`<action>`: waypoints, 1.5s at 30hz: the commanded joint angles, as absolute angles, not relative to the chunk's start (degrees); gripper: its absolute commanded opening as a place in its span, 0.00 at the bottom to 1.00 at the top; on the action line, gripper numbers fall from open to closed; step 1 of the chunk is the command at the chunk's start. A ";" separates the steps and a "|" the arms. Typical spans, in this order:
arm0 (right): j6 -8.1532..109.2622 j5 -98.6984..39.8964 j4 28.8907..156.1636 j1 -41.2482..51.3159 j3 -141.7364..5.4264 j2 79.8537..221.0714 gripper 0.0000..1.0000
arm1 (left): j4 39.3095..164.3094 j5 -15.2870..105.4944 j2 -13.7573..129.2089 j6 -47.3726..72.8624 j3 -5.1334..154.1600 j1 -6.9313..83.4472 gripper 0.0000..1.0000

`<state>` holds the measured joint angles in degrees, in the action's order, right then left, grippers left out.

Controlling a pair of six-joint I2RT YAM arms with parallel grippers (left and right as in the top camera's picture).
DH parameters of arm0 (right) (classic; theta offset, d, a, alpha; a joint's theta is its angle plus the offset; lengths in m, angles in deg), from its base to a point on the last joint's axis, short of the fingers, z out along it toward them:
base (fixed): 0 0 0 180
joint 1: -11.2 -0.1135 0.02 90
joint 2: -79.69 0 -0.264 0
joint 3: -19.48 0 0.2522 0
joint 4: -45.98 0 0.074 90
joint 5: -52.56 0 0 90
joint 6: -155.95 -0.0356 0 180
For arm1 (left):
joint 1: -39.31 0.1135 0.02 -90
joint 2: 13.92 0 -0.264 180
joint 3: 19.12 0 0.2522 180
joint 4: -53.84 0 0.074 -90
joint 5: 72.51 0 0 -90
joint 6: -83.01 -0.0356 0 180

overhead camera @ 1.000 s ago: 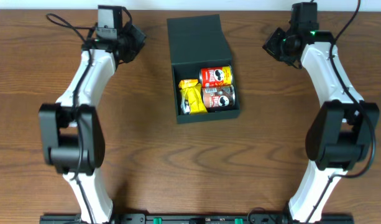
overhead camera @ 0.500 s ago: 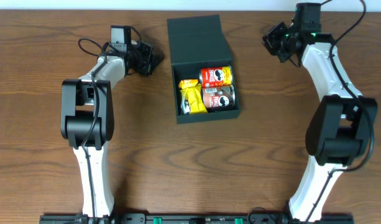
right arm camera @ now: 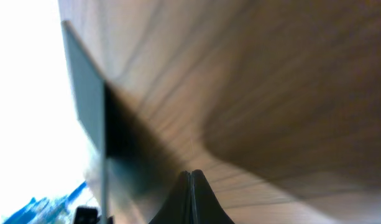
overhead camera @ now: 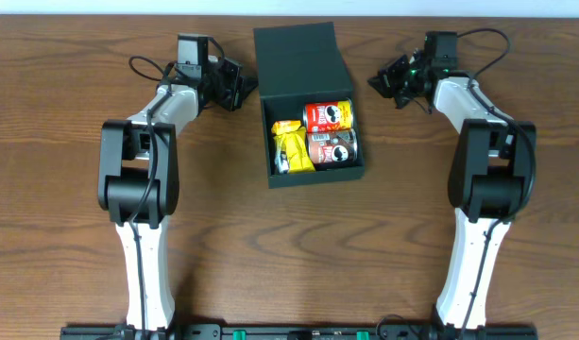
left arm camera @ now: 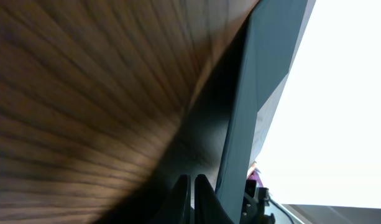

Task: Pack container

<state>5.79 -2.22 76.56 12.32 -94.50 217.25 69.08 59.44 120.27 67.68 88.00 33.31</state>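
Centrally, toward the far side of the wooden worktop (overhead camera: 270, 246), sits the container (overhead camera: 313, 175) — a dark teal-black square box. Its flap lid (overhead camera: 298, 55) is thrown back and lies behind the open compartment. Inside, a yellow packet (overhead camera: 291, 146) fills the left part. Two cans lie on their sides to its right, touching each other: a red snack can (overhead camera: 328, 115) nearer the hinge and a brown snack can (overhead camera: 332, 148) nearer the front wall.

The left fingers (overhead camera: 249, 88) are low over the worktop just beside the left edge of the lid, aimed at it. They are pressed together with nothing between them. From the left wrist camera the two tips appear side by side at the bottom of the frame, with the container (left arm camera: 265, 74) rising as a dark slab right in front. Whether they touch it cannot be told.

The right fingers (overhead camera: 376, 80) are on the opposite side, pointing toward the container's right side but clearly apart from it — also pressed together and empty. The right wrist camera shows their joined tips (right arm camera: 191, 180) over blurred wood grain, with the container (right arm camera: 84, 93) as a dark wall off to the left.
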 commanded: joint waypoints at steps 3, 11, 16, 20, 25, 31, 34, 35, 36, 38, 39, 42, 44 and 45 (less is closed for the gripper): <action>3.34 1.95 76.17 9.35 -94.63 217.09 0.02 | 68.99 59.27 120.66 68.45 89.42 31.52 0.06; 2.34 4.90 74.27 8.02 -94.63 217.09 0.01 | 67.00 59.07 120.66 68.49 89.42 30.99 0.05; 1.64 6.17 71.93 8.76 -94.63 217.09 0.01 | 59.83 59.59 120.66 71.53 89.42 31.03 0.06; -0.96 8.60 68.69 9.61 -94.63 217.09 0.02 | 58.00 61.23 120.66 73.34 89.42 31.03 0.05; -2.99 11.07 64.71 10.14 -94.63 217.09 0.02 | 57.56 62.11 120.66 73.39 89.42 31.03 0.06; -4.13 14.98 63.16 10.05 -94.63 217.07 0.01 | 56.40 62.55 120.66 73.37 89.42 31.03 0.06; -4.07 18.30 63.40 9.81 -94.63 217.07 0.01 | 56.40 63.49 120.66 73.34 89.42 31.03 0.06; -4.09 19.02 63.38 9.70 -94.63 217.07 0.01 | 56.42 63.92 120.66 73.32 89.42 31.03 0.06; -4.07 19.79 63.40 9.61 -94.63 217.07 0.02 | 56.42 64.32 120.66 73.10 89.42 31.03 0.06; -3.39 21.03 64.56 9.61 -94.63 217.07 0.02 | 56.42 65.47 120.66 72.71 89.42 31.06 0.06; -2.82 21.19 65.79 9.63 -94.63 217.07 0.02 | 56.45 66.17 120.66 72.71 89.42 31.08 0.06; 1.18 21.14 72.52 9.66 -94.63 217.05 0.02 | 56.55 68.82 120.66 70.81 89.42 31.43 0.06; 5.53 19.66 79.66 9.85 -94.63 217.05 0.02 | 60.27 69.56 120.66 68.32 89.42 32.06 0.06; 8.83 17.97 83.49 9.96 -94.63 217.05 0.02 | 64.20 69.19 120.66 66.59 89.42 32.56 0.05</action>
<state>1.88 16.92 80.49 10.71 -94.61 217.25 60.93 65.32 120.27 70.59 88.13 32.26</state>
